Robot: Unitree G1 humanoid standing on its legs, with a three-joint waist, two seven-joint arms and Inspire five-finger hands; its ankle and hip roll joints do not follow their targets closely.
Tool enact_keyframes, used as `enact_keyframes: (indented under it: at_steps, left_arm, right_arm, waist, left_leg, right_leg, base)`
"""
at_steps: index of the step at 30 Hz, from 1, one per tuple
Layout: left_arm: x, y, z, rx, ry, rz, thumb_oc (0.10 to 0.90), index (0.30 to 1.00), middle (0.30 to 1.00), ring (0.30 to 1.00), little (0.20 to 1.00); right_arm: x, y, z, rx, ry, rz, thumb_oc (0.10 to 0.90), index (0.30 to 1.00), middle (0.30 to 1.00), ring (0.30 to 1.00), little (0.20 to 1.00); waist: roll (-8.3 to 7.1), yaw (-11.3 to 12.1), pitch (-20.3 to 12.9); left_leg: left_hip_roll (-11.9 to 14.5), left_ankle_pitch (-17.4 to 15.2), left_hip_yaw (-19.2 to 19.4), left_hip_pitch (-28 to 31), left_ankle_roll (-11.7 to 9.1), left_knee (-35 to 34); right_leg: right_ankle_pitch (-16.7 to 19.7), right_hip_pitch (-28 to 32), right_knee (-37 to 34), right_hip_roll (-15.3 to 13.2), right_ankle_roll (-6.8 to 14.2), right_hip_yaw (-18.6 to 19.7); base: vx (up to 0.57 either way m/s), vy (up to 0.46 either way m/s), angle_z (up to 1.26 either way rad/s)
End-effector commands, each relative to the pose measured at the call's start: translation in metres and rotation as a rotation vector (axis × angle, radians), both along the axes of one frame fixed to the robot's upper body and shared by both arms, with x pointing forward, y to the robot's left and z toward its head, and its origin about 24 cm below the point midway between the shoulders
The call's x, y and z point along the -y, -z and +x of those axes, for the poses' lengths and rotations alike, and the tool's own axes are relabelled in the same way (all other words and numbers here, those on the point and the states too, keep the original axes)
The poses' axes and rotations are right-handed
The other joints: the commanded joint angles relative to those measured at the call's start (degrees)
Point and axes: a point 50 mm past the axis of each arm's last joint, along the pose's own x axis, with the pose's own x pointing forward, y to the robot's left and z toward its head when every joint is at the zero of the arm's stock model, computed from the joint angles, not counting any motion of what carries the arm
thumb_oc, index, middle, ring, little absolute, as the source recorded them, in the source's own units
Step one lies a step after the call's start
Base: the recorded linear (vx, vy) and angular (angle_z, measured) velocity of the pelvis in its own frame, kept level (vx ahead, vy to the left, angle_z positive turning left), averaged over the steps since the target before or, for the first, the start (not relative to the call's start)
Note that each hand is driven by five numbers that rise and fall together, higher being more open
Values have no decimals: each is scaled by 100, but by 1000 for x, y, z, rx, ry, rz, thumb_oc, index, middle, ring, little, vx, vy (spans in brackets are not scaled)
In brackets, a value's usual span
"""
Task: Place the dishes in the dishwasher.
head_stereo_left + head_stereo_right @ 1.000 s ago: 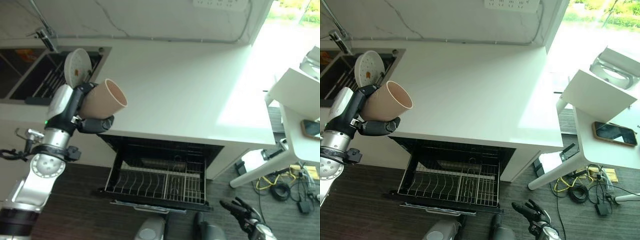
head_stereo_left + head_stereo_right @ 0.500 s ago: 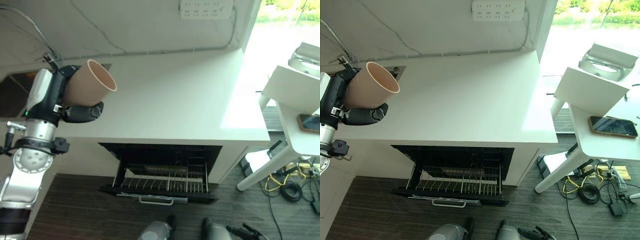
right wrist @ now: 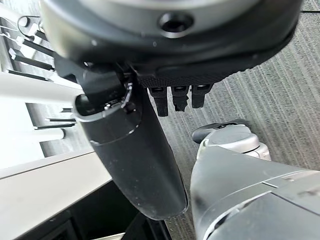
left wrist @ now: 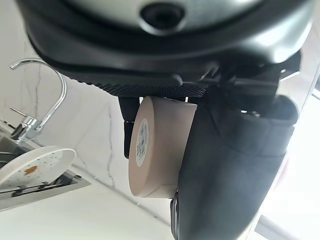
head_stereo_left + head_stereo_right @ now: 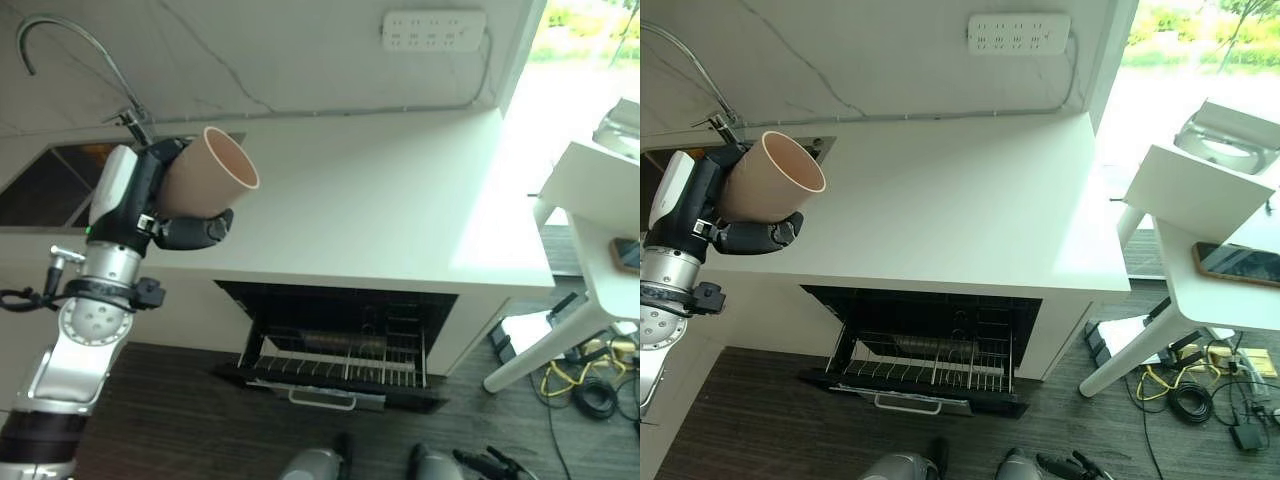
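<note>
Left eye view: the left hand [image 5: 178, 222] holds a tan cup [image 5: 207, 185] tipped on its side, mouth toward the robot's right, above the front edge of the white table [image 5: 400, 200], its fingers [image 5: 195, 231] curled under the cup's wall. Below the table the dishwasher [image 5: 340, 335] stands open, its wire rack [image 5: 340, 362] pulled out over the dark wood floor [image 5: 180, 430]. To load the cup well, the arm would likely need to drop clear of the table edge, turn the mouth downward, and settle it between the rack's prongs rather than on them.

Right eye view: the same cup hangs well above and to the left of the rack. A curved tap [image 5: 685, 70] rises by the sink [image 5: 815, 148] behind the hand; a power strip [image 5: 1018, 33] is fixed to the marbled wall [image 5: 870, 60]; a white side table [image 5: 1215, 280] with a phone [image 5: 1238, 264] sits by the bright window.

Left wrist view: the cup's base faces the camera, clamped between thumb and fingers; a speckled plate [image 4: 35, 165] waits in the sink.

Right wrist view: the right hand [image 3: 131, 150] hangs over the floor, fingers loosely straight, holding nothing.
</note>
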Motion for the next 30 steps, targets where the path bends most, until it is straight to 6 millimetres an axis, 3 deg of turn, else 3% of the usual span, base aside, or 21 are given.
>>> enact_keyframes:
  at_steps: [1, 6, 20, 24, 25, 29, 30]
  left_arm:
    - [4, -54, -8, 319, 12, 6, 400, 300, 300, 300, 300]
    - [6, -53, -7, 322, -1, -12, 400, 300, 300, 300, 300]
    - [0, -45, -11, 332, -61, -36, 400, 300, 300, 300, 300]
    - [1, -39, -16, 352, -38, -42, 400, 300, 300, 300, 300]
    - [2, -38, -20, 359, -28, -42, 400, 300, 300, 300, 300]
    - [2, -38, -23, 370, 14, -59, 400, 300, 300, 300, 300]
    - [0, -40, -22, 367, 21, -56, 400, 300, 300, 300, 300]
  right_arm:
    - [10, -6, 7, 44, -9, -49, 800, 900, 900, 900, 900]
    - [4, -5, 11, 52, -26, -34, 800, 900, 900, 900, 900]
    - [-5, -2, 13, 21, -89, -12, 800, 900, 900, 900, 900]
    - [2, -8, 25, 51, -130, -63, 800, 900, 900, 900, 900]
    - [9, -12, 31, 89, -86, -70, 800, 900, 900, 900, 900]
    - [24, -23, 42, 207, 38, -60, 800, 900, 900, 900, 900]
    - [24, -24, 41, 235, 69, -59, 800, 900, 900, 900, 900]
  waist:
    - [37, -81, -130]
    - [-29, -43, -138]
    - [-15, 0, -142]
    - [-298, 279, 82]
    - [-300, 313, 140]
    - [-168, 204, 86]
    - [-105, 75, 25]
  left_leg:
    - [251, -931, -92, -83, -304, 561]
    - [319, -983, -10, -25, -287, 561]
    - [395, -1014, 71, 96, -277, 561]
    - [60, -393, -364, 224, -378, 638]
    - [101, -371, -397, 151, -385, 775]
    - [205, -525, -431, 226, -416, 561]
    - [238, -910, -287, 261, -341, 561]
  right_leg:
    - [-552, 481, -345, -31, 423, -158]
    - [-568, 523, -345, -31, 426, -223]
    - [-639, 625, -345, 34, 361, -267]
    - [-536, 601, -345, -107, 266, 139]
    - [-508, 592, -345, -141, 254, 180]
    - [-438, 469, -345, -224, 401, 274]
    - [-341, 367, -345, -307, 524, 261]
  base:
    - [21, -18, -3]
    - [25, -50, 1]
    - [27, -38, 2]
    - [-41, 9, 4]
    - [-267, 285, -27]
    - [-176, 327, -17]
    - [-195, 411, 5]
